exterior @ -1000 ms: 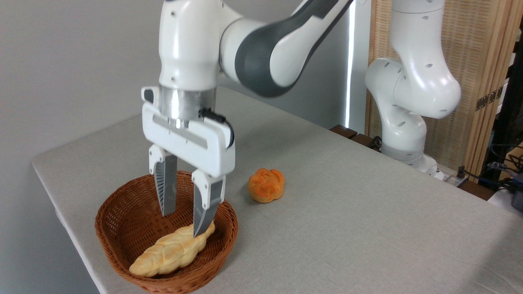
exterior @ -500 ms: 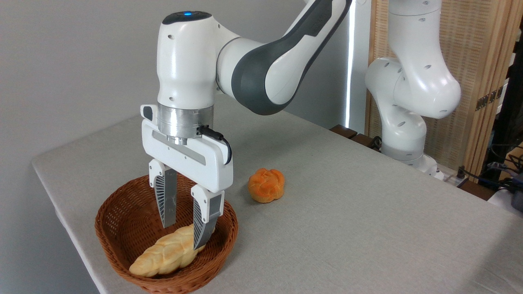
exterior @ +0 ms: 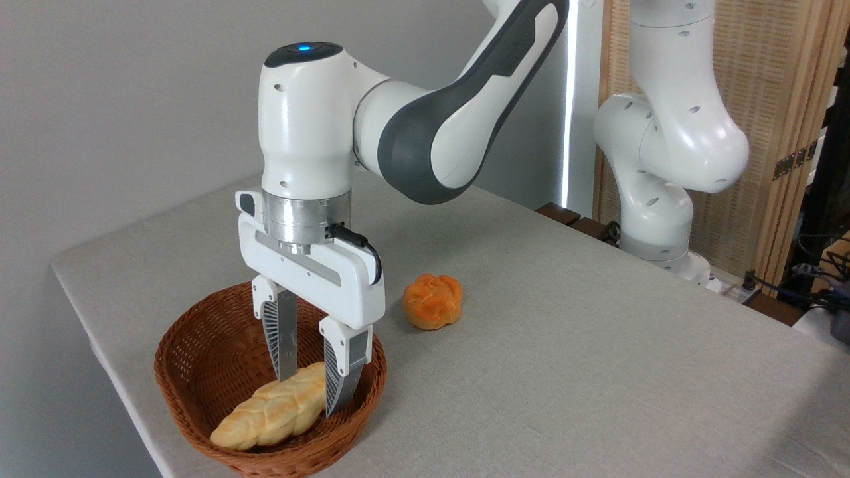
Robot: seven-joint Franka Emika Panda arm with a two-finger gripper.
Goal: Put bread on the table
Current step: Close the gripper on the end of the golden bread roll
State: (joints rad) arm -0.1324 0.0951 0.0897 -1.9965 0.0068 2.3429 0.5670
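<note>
From my remote desk: the bread (exterior: 275,413) lies in the wicker basket (exterior: 192,345) at the table's (exterior: 564,345) left edge. My pincer (exterior: 311,392) straddles its right end, fingers apart, not yet pinching. It looks light and soft; I'd grip mid-loaf, gently. A bun (exterior: 433,301) sits right.

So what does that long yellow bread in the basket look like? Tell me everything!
The bread is a long braided loaf, pale yellow with golden-brown patches, bumpy along its plaits and tapered at the near end. It looks smooth and a bit shiny. It lies slanted inside the brown woven basket, its lower end close to the front wall. The robot's hand straddles the loaf's upper end with one finger on each side, and the front finger hides the tip. The fingers are not pinching it yet.
</note>
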